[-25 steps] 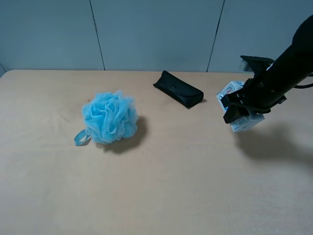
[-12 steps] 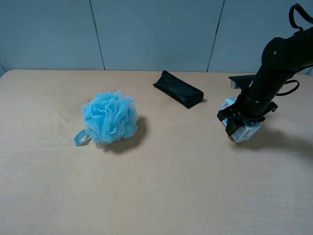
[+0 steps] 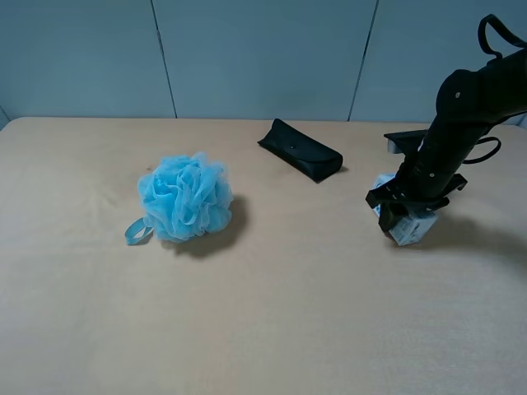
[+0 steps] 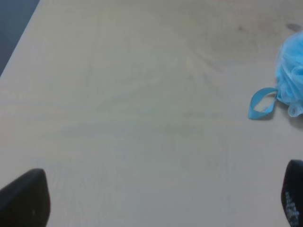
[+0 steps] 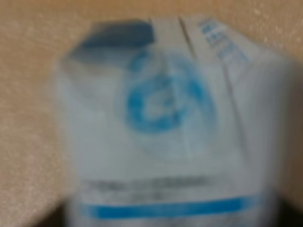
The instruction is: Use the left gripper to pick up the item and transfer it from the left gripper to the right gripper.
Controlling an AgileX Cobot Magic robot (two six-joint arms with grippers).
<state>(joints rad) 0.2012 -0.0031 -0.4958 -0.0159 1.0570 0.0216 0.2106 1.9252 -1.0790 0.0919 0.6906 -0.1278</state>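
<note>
The item, a small white-and-blue carton (image 3: 411, 225), sits low at the table surface on the right, between the fingers of my right gripper (image 3: 402, 216), which reaches down over it from above. Up close in the right wrist view the carton (image 5: 161, 127) fills the picture, blurred, with a blue round logo and a blue stripe. Whether the jaws still press on it does not show. My left gripper (image 4: 158, 201) is open and empty over bare table at the left, its black fingertips (image 4: 26, 198) far apart. The high view does not show the left arm.
A fluffy blue bath puff (image 3: 184, 197) with a ribbon loop lies left of centre; its edge and loop (image 4: 262, 103) show in the left wrist view. A black glasses case (image 3: 300, 151) lies at the back centre. The tan table (image 3: 272, 313) runs to a grey wall.
My right arm has swung down and brought the carton from the air to the table surface. Over the last half second it barely moved. The left gripper stays as it was.
</note>
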